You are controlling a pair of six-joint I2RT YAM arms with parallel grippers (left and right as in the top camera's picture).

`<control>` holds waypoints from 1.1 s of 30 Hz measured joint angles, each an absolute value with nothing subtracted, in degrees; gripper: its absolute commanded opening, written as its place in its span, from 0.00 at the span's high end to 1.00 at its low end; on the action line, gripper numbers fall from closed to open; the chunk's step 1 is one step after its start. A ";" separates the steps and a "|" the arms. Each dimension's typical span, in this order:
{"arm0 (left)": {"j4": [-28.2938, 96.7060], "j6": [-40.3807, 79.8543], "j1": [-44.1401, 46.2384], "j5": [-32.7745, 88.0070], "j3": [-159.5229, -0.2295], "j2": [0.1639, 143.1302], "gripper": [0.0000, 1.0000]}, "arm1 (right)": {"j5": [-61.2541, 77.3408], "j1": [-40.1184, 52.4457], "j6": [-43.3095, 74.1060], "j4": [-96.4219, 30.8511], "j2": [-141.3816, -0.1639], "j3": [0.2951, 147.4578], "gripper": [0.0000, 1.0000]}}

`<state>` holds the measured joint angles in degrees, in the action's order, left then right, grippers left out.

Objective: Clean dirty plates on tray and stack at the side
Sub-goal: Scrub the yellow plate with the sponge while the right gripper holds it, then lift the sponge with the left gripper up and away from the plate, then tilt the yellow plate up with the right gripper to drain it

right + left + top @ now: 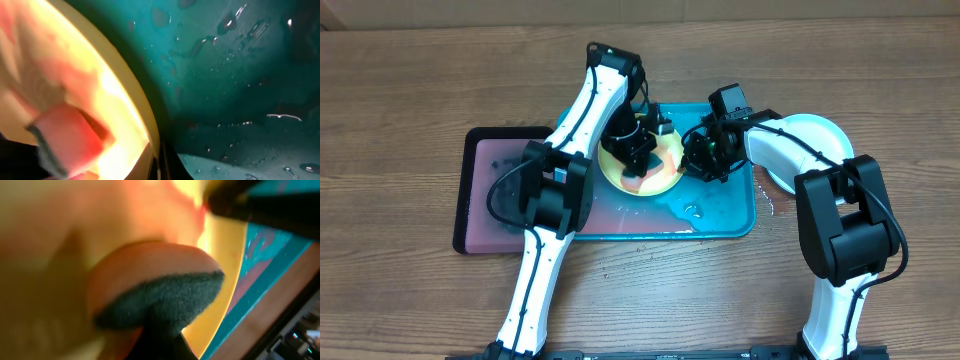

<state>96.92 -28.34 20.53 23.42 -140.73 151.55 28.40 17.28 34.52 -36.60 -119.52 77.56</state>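
The left gripper (638,158) is clamped on a sponge (160,297), its fingers drawn tight together on it. The sponge has a dark scouring face and a pinkish-orange body, and it is pressed down against the inside of the lime-green plate (666,172). The right gripper (698,165) has its fingers drawn together at that plate's right rim. In the right wrist view the rim runs straight down between them, so it appears pinched.

The lime-green plate sits in the teal tray (725,218), in its left half and nearer the tray's far edge. Its surface is yellow-green with a broad orange-red smear across the middle and toward the near rim. The tray's floor around it is wet, with drops and a puddle near the front edge.

A pale plate (820,135) lies on the table (410,100) just off the tray's right edge, partly under the right arm. A black tray (480,215) with a pinkish floor lies against the teal tray's left edge
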 measured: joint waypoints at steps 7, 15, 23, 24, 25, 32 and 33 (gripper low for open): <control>96.62 -17.23 17.26 23.55 -163.61 152.40 0.96 | 27.00 17.87 34.46 -36.51 -119.52 77.56 0.87; 96.49 -1.10 9.61 20.16 -178.74 152.38 0.96 | 23.64 20.29 34.48 -36.34 -119.26 77.76 0.96; 96.71 7.14 7.25 17.56 -178.87 152.38 0.96 | 13.87 21.19 34.44 -43.90 -115.87 78.41 0.96; 96.68 7.60 7.27 17.12 -178.87 152.38 0.96 | 9.72 21.87 34.48 -45.19 -113.75 78.41 0.96; 96.68 7.66 7.42 16.97 -178.87 152.38 0.96 | 8.62 22.09 34.39 -45.50 -113.01 78.41 0.96; 96.71 8.69 7.68 15.29 -178.87 152.38 0.96 | -16.25 31.68 34.35 -50.89 -97.69 78.43 0.96; 96.68 8.71 7.77 15.11 -178.87 152.38 0.96 | -20.97 33.87 34.46 -52.05 -95.96 78.43 0.96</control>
